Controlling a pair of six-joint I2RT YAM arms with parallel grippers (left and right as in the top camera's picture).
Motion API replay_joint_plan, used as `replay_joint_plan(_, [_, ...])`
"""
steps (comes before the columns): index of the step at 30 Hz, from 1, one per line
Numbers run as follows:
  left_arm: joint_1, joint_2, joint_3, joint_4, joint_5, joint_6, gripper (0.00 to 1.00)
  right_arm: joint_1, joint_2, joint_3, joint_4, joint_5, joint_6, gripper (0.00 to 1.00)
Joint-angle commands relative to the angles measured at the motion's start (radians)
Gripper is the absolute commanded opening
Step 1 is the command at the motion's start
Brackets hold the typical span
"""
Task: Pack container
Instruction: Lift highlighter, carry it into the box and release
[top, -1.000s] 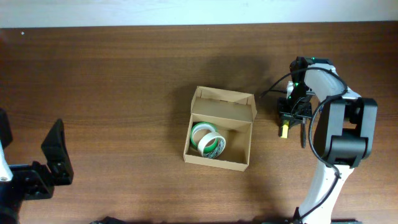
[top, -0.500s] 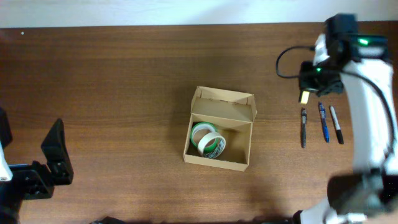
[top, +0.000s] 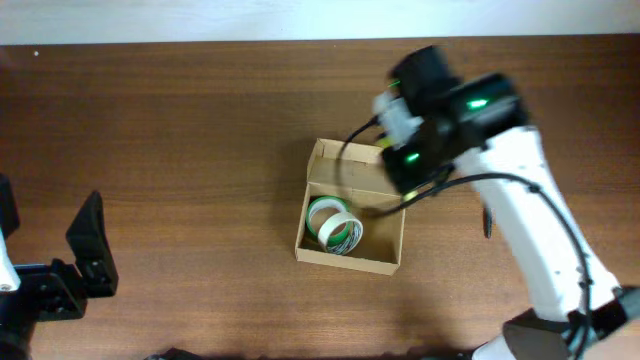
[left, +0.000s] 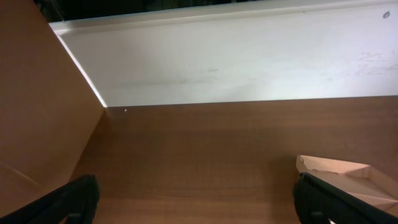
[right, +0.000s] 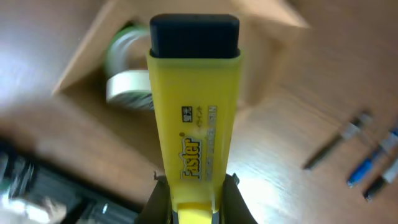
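Swinging in from beside the pens at the right edge, the white-and-black right arm (top: 470, 110) now hangs over the rear flap of the small tan cardboard box (top: 348, 262), which sits open near the middle of the brown wooden surface (top: 180, 150). The right gripper (right: 193, 199) is clamped on the tail of a yellow plastic highlighter (right: 194, 99). The left gripper (left: 196, 198) is parked at the near left, spread wide and empty.

The fast swing could knock the raised flap, and a high release could bounce the highlighter off the rolls and out.

Counted: one box, two tape rolls (top: 335, 225) inside it, one highlighter, three pens (right: 336, 146).
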Motion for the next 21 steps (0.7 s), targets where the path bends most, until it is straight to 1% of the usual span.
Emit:
replay_joint_plan(1, [0.007, 0.007, -0.004, 0.003, -0.014, -0.009, 1.00, 0.077, 0.026, -0.012, -0.006, -0.059, -0.082, 0.04])
replay_joint_plan(4, [0.007, 0.007, -0.004, -0.001, -0.014, -0.009, 0.99, 0.117, 0.055, -0.043, 0.016, -0.068, -0.067, 0.04])
replay_joint_plan(7, [0.007, 0.007, -0.004, -0.005, -0.014, -0.009, 0.99, 0.133, 0.061, -0.118, 0.056, -0.068, -0.050, 0.04])
replay_joint_plan(18, [0.007, 0.007, -0.004, -0.004, -0.014, -0.010, 1.00, 0.132, 0.061, -0.523, 0.287, -0.072, -0.047, 0.04])
replay_joint_plan(21, [0.007, 0.007, -0.004, -0.004, -0.014, -0.009, 1.00, 0.132, 0.061, -0.597, 0.334, -0.079, -0.046, 0.04])
